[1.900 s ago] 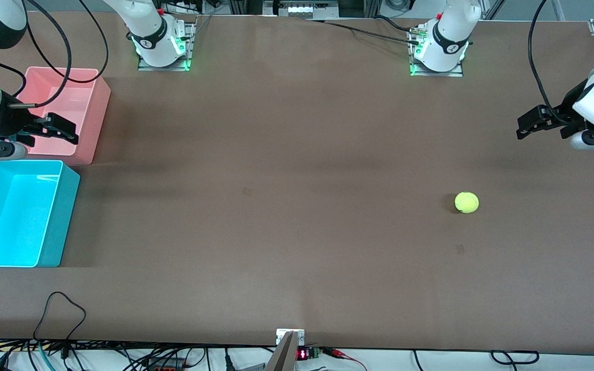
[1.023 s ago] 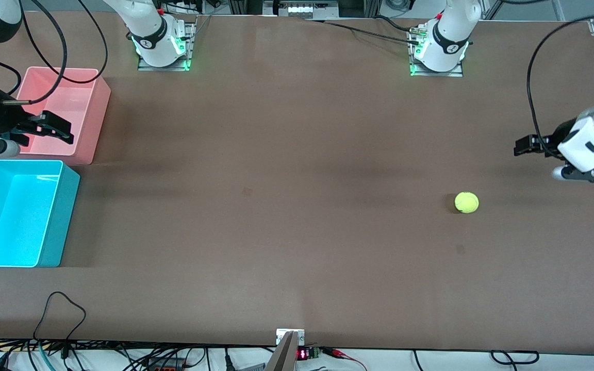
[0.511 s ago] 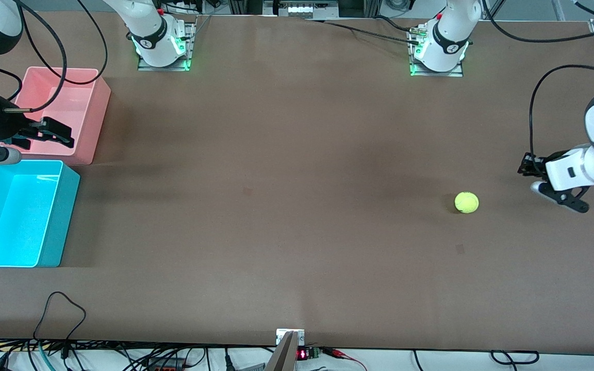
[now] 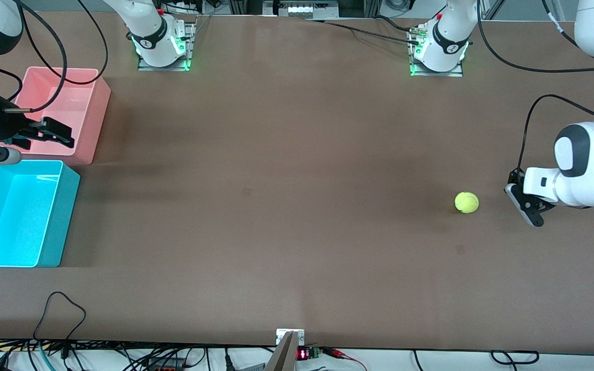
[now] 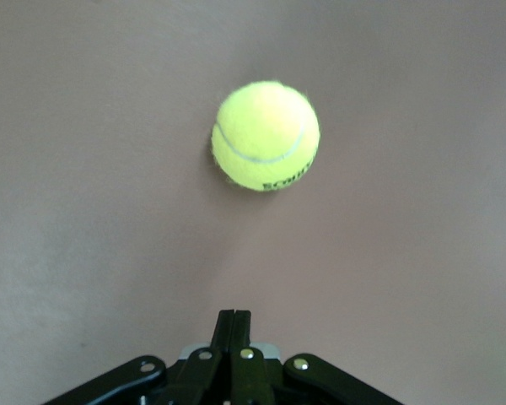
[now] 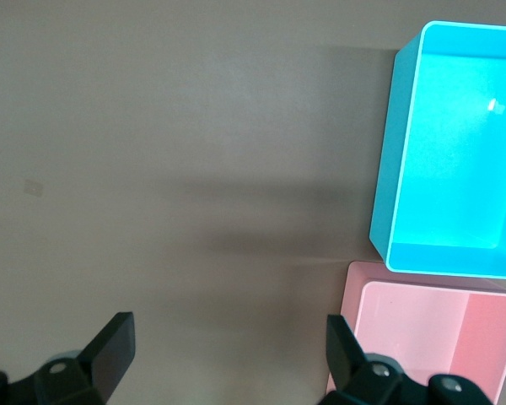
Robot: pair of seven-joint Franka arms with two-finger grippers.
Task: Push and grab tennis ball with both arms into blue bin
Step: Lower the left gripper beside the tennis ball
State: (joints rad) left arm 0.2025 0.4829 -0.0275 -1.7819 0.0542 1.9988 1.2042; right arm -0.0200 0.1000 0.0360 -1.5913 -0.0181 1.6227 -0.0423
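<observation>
The tennis ball (image 4: 466,202) lies on the brown table toward the left arm's end; in the left wrist view (image 5: 266,135) its dark lettering shows. My left gripper (image 4: 514,189) is shut and empty, low beside the ball on its left-arm side, a short gap away; its closed fingertips (image 5: 234,319) point down at the table. My right gripper (image 4: 65,135) is open and empty over the pink bin's camera-side edge, its fingers wide apart (image 6: 228,346). The blue bin (image 4: 62,216) stands empty at the right arm's end and also shows in the right wrist view (image 6: 384,169).
A pink bin (image 4: 98,113) stands empty beside the blue bin, farther from the front camera, and shows in the right wrist view (image 6: 354,295). A loose black cable (image 4: 60,309) lies near the table's front edge.
My left arm has swung down and round, bringing its shut gripper low beside the ball. The ball has not moved. My right gripper has shifted only slightly over the pink bin.
</observation>
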